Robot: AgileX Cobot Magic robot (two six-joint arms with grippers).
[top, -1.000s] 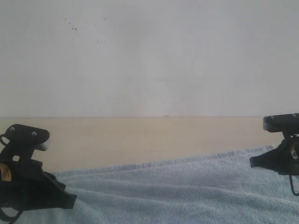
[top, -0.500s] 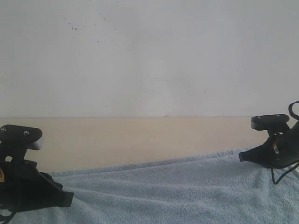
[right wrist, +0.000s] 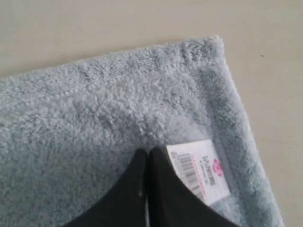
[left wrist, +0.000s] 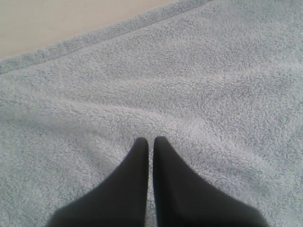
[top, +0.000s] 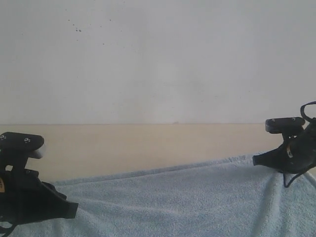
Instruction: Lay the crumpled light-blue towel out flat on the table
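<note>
The light-blue towel (top: 173, 197) lies spread over the near part of the beige table (top: 148, 148), with only shallow folds. My left gripper (top: 75, 210) is shut, its tips above the towel's left part. In the left wrist view the left gripper (left wrist: 150, 139) has nothing between its fingers, and the fluffy towel (left wrist: 189, 71) lies under them. My right gripper (top: 255, 161) is shut at the towel's far right corner. In the right wrist view the right gripper (right wrist: 148, 151) rests on the towel (right wrist: 94, 109) beside the white tag (right wrist: 201, 165).
A white speckled wall (top: 158, 59) rises behind the table's far edge. Bare table (right wrist: 118, 23) shows beyond the towel's hemmed corner, and a strip of table (left wrist: 47, 23) lies past its far hem.
The right gripper has moved left and slightly away, and the towel's far right corner shifted with it. The long folds in the towel have shifted. The left gripper held its height.
</note>
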